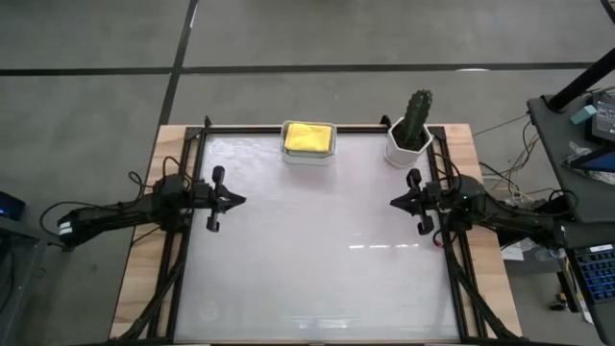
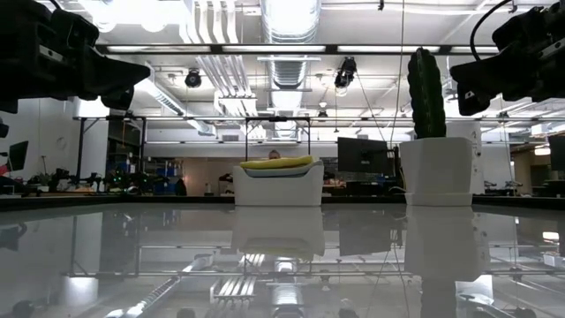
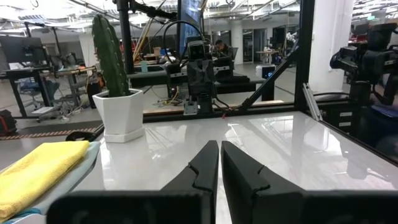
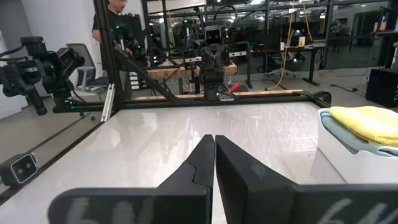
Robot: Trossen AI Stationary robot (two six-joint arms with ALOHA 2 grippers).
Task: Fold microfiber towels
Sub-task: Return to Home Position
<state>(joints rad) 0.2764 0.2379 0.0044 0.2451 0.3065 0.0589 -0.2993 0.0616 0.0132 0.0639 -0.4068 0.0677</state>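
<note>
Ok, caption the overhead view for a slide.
Yellow towel sits in the white tub; left gripper and right gripper hover shut over opposite table sides.

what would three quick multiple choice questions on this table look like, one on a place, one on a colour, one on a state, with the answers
1. Where does the white tub stand?
A. at the back edge of the table, beside the potted cactus
B. in the middle of the table
C. on the floor

2. What colour is the cloth lying on top in the tub?
A. red
B. yellow
C. black

3. How are the fingers of the left gripper and the right gripper?
A. wide open
B. shut on a cloth
C. shut, holding nothing

Answers:
1 A, the high view shows it at the back edge next to the cactus.
2 B, the cloth shows yellow in every view.
3 C, each wrist view shows its fingers together with nothing between them.
</note>
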